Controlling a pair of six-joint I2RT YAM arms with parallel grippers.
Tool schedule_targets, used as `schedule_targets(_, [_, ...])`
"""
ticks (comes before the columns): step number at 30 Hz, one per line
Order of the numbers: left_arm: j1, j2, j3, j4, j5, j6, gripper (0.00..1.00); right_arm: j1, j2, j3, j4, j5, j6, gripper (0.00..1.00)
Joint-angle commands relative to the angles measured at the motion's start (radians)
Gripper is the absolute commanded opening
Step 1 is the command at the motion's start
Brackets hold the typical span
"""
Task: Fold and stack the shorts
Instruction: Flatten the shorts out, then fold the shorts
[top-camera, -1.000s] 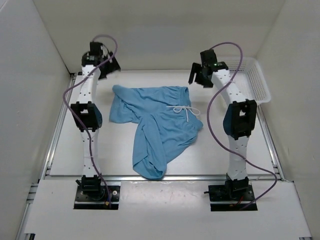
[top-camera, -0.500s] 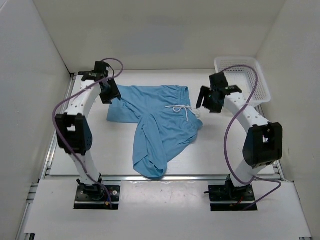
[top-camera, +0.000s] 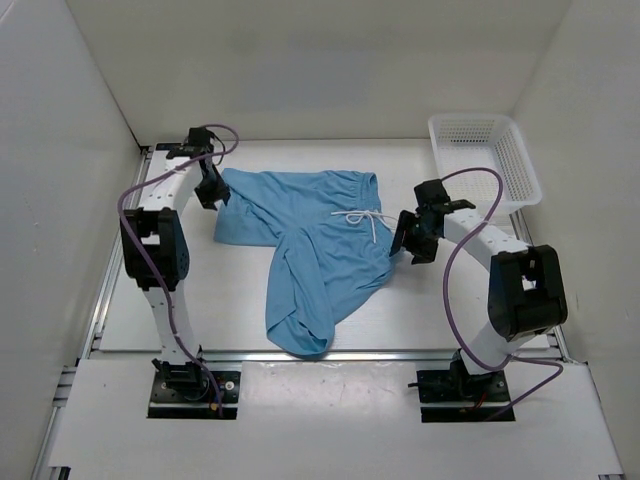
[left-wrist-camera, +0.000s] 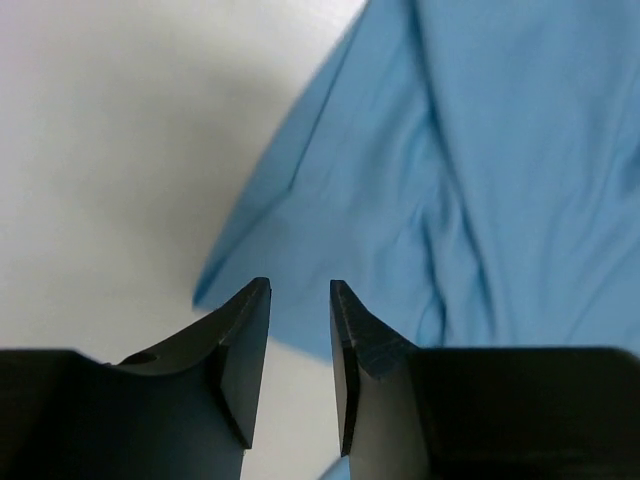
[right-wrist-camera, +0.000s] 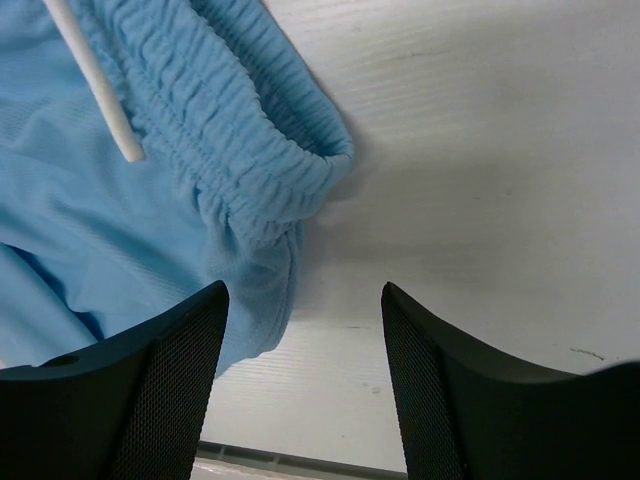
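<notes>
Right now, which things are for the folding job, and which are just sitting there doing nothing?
For the job:
- the shorts
- the left gripper, at the shorts' far left corner
- the right gripper, by the waistband

Just sitting there:
- the white basket, in the far right corner

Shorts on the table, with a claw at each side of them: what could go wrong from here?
1. The left claw stands at the very corner of one leg of the shorts, jaws narrow; it may pinch only a sliver that slips out.
2. The right claw has its gap mostly over bare table, the waistband end near one finger; closing could miss.
3. The white drawstring lies loose and might snag.
</notes>
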Motion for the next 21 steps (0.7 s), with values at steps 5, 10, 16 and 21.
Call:
schedule_targets(5, [0.008,0.23,0.303,-0.057,0.077,0.038,0.53,0.012,0.029,0.08,0.019,-0.015,0.001,0.68])
schedule_targets(10, [-0.043,0.308,0.372,-0.082,0.077,0.038,0.6,0.012,0.051,0.092,0.01,-0.006,-0.008,0.68])
schedule_targets(16, [-0.043,0.351,0.383,-0.092,0.077,0.038,0.54,0.012,0.083,0.124,0.001,-0.006,-0.008,0.69])
schedule_targets(21, [-0.043,0.351,0.374,-0.092,0.077,0.047,0.17,0.012,0.131,0.155,0.001,-0.015,-0.008,0.69])
